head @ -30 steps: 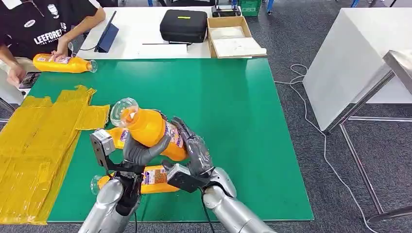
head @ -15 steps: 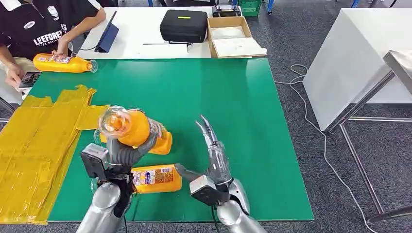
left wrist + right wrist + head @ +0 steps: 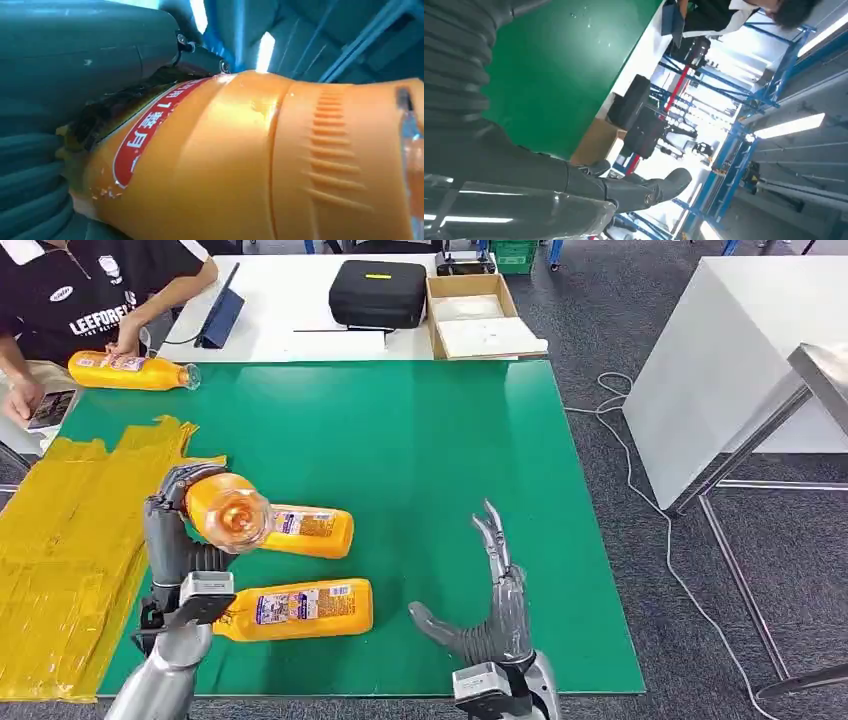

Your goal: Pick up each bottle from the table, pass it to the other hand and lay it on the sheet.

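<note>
My left hand (image 3: 172,536) grips an orange bottle (image 3: 212,502) above the green mat's left part, beside the yellow sheet (image 3: 62,540); its clear cap end points at the camera. In the left wrist view the bottle (image 3: 240,160) with its red label lies against my left hand (image 3: 75,50). Two more orange bottles lie on the mat: one (image 3: 312,531) just right of the held one, another (image 3: 300,609) nearer the front edge. My right hand (image 3: 490,612) stands open at the front edge, fingers spread and holding nothing; its fingers (image 3: 624,190) show in the right wrist view.
A further orange bottle (image 3: 128,371) lies at the mat's far left corner under a person's hand (image 3: 127,337). Behind the green mat (image 3: 440,440) a white table holds a black case (image 3: 378,292) and a cardboard box (image 3: 480,315). A cable (image 3: 640,490) trails on the floor at the right.
My right hand drew back to the right front, fingers spread. My left hand carried the bottle leftward, close to the yellow sheet.
</note>
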Action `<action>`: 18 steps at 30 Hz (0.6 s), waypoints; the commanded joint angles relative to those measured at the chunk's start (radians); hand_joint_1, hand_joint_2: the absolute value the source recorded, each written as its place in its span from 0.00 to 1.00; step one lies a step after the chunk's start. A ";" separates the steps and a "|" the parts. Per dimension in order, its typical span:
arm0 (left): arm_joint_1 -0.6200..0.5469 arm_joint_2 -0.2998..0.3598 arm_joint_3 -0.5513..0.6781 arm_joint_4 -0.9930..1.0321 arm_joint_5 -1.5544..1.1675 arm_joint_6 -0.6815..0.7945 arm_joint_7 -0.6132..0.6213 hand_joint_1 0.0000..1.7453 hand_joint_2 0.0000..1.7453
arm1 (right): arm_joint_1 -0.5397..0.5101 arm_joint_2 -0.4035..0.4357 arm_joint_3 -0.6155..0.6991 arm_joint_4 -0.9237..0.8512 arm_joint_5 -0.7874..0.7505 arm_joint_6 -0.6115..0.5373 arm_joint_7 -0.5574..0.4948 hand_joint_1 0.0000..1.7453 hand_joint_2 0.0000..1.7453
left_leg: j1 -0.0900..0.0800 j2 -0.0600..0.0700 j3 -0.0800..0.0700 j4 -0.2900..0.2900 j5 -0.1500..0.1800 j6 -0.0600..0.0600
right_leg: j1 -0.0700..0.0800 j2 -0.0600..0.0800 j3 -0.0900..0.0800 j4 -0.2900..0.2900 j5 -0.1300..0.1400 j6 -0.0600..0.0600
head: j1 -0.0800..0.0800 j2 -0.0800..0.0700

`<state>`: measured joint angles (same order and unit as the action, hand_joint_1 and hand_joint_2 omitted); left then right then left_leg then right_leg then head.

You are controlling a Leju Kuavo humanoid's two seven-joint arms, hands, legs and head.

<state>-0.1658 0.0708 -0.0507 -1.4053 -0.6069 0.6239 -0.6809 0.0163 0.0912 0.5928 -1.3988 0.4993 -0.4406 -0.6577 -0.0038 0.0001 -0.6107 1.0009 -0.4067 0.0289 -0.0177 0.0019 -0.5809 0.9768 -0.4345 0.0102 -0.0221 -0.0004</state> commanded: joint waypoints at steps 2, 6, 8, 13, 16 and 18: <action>-0.150 0.051 0.296 0.312 -0.553 0.074 0.021 1.00 1.00 | 0.031 -0.020 -0.036 -0.032 0.015 0.023 -0.006 0.00 1.00 | 0.001 0.001 0.003 -0.001 0.000 -0.003 | 0.002 0.001 0.003 -0.001 0.000 -0.002 | 0.000 0.000; -0.185 0.062 0.354 0.346 -0.764 0.074 0.091 1.00 1.00 | 0.022 -0.032 -0.030 -0.006 0.007 0.017 -0.009 0.00 1.00 | 0.001 0.000 0.002 -0.001 0.000 -0.002 | 0.002 0.000 0.002 -0.001 0.000 -0.001 | 0.000 0.000; -0.209 0.084 0.342 0.384 -0.824 0.074 0.147 1.00 1.00 | 0.024 -0.037 -0.027 0.002 -0.002 0.007 -0.013 0.00 1.00 | 0.001 0.000 0.002 -0.001 0.000 -0.003 | 0.002 0.000 0.002 -0.001 0.000 -0.001 | 0.000 0.000; -0.273 0.148 0.290 0.511 -0.900 0.074 0.291 1.00 1.00 | 0.029 -0.049 -0.012 0.010 -0.012 -0.021 -0.014 0.00 1.00 | 0.001 -0.003 0.004 -0.001 0.000 -0.004 | 0.003 -0.003 0.005 -0.002 0.000 -0.002 | 0.000 0.000; -0.300 0.160 0.297 0.573 -0.885 0.074 0.336 1.00 1.00 | 0.031 -0.056 -0.006 0.007 -0.015 -0.029 -0.007 0.00 1.00 | 0.001 -0.002 0.005 -0.001 0.000 -0.004 | 0.002 -0.002 0.006 -0.002 0.000 -0.002 | 0.000 0.000; -0.324 0.173 0.299 0.615 -0.879 0.074 0.364 1.00 1.00 | 0.031 -0.063 0.002 0.010 -0.019 -0.035 -0.002 0.00 1.00 | 0.001 -0.002 0.004 -0.001 0.000 -0.004 | 0.002 -0.002 0.005 -0.002 0.000 -0.002 | 0.000 0.000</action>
<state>-0.3668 0.1957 0.2361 -1.0360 -1.4946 0.6947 -0.3975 0.0573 0.0694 0.5756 -1.4286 0.4910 -0.4582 -0.6703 -0.0040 0.0001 -0.6105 1.0009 -0.4060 0.0282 -0.0162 0.0020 -0.5812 0.9770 -0.4340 0.0099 -0.0221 -0.0004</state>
